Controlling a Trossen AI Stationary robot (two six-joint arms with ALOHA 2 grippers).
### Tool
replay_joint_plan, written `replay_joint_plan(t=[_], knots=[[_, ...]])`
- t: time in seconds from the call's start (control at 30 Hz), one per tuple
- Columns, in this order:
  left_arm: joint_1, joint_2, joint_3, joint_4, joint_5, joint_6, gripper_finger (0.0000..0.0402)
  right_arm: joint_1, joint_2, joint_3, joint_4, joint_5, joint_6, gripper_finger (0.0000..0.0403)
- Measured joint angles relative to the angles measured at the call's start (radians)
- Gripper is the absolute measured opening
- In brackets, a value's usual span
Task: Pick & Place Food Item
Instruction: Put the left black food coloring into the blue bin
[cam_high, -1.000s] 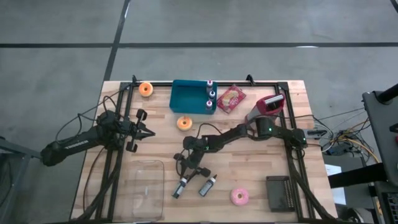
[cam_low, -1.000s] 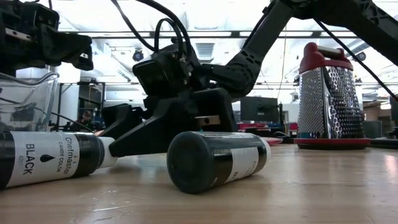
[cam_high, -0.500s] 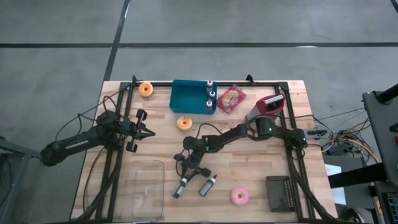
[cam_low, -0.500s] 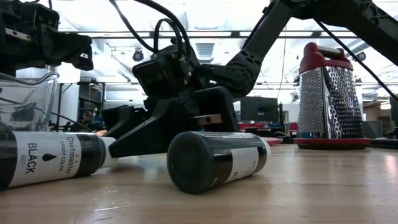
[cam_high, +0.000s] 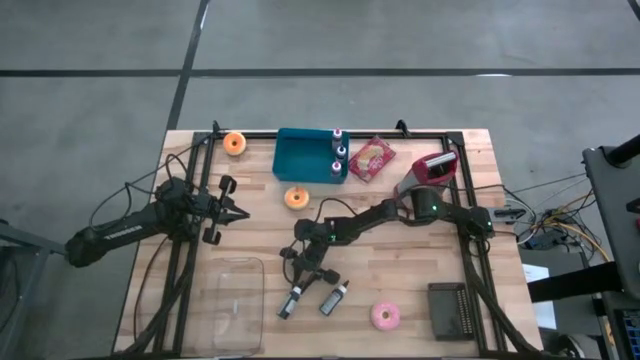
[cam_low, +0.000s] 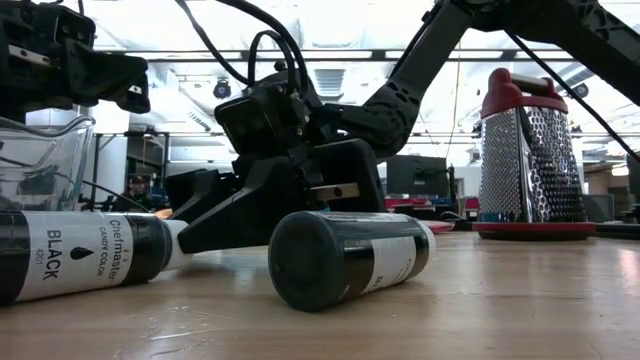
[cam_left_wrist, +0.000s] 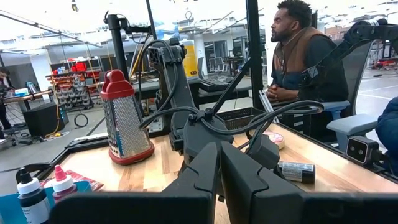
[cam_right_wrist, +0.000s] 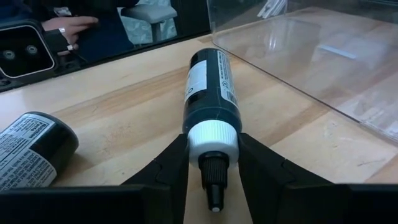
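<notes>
the right gripper (cam_high: 303, 277) is down low on the table (cam_high: 400, 280), a little toward six o'clock from the middle, its fingers (cam_right_wrist: 166, 163) set on either side of the white cap of a black bottle (cam_right_wrist: 211, 93) that lies on its side; the fingers sit close against the cap, narrow, though whether they truly squeeze it i cannot tell. in the low view that bottle (cam_low: 75, 255) reads "black" on its label and lies just beside a second black bottle (cam_low: 345, 255), which also lies flat at about three o'clock of the first. a clear container (cam_high: 232, 305) stands near the first bottle at about nine o'clock of it. the left gripper (cam_high: 232, 213) hangs over the table's nine o'clock side, well apart from the bottles, its fingers (cam_left_wrist: 205, 171) nearly together. toward twelve o'clock sit a blue bin (cam_high: 305, 155) with small bottles along one wall, an orange donut (cam_high: 297, 198) near it, another orange donut (cam_high: 235, 143) at the far corner, and a red-topped grater (cam_high: 428, 172) at about two o'clock. a pink donut (cam_high: 385, 317) lies toward five o'clock. a person (cam_left_wrist: 305, 56) sits beyond the table.
</notes>
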Motion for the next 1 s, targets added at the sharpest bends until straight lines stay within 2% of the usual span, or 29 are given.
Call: replay_joint_plan(t=[0.1, 0.33, 0.47, 0.57, 0.67, 0.77, 0.9, 1.0], knots=[[0.000, 0.000, 0.000, 0.000, 0.000, 0.000, 0.0026, -0.001, 0.000, 0.000, 0.000, 0.000, 0.010, 0.0107], [0.000, 0.000, 0.000, 0.000, 0.000, 0.000, 0.0026, -0.043, -0.049, -0.001, -0.025, 0.005, 0.178, 0.0106], [0.000, -0.001, 0.000, 0.000, 0.000, 0.000, 0.0026, -0.077, -0.118, -0.001, -0.151, 0.053, 0.176, 0.0106], [0.000, -0.001, 0.000, 0.000, 0.000, 0.000, 0.0026, -0.099, -0.201, -0.001, -0.324, 0.158, 0.108, 0.0106], [0.000, -0.001, 0.000, 0.000, 0.000, 0.000, 0.0026, -0.127, -0.301, 0.000, -0.524, 0.293, -0.006, 0.0106], [0.000, -0.001, 0.000, 0.000, 0.000, 0.000, 0.0026, -0.150, -0.404, -0.001, -0.704, 0.436, -0.053, 0.0106], [0.000, 0.001, 0.000, 0.000, 0.001, 0.000, 0.0026, -0.164, -0.561, -0.001, -0.861, 0.639, -0.066, 0.0112], [0.000, 0.001, 0.000, 0.001, 0.000, 0.000, 0.0026, -0.177, -0.663, 0.000, -0.939, 0.728, -0.104, 0.0117]])
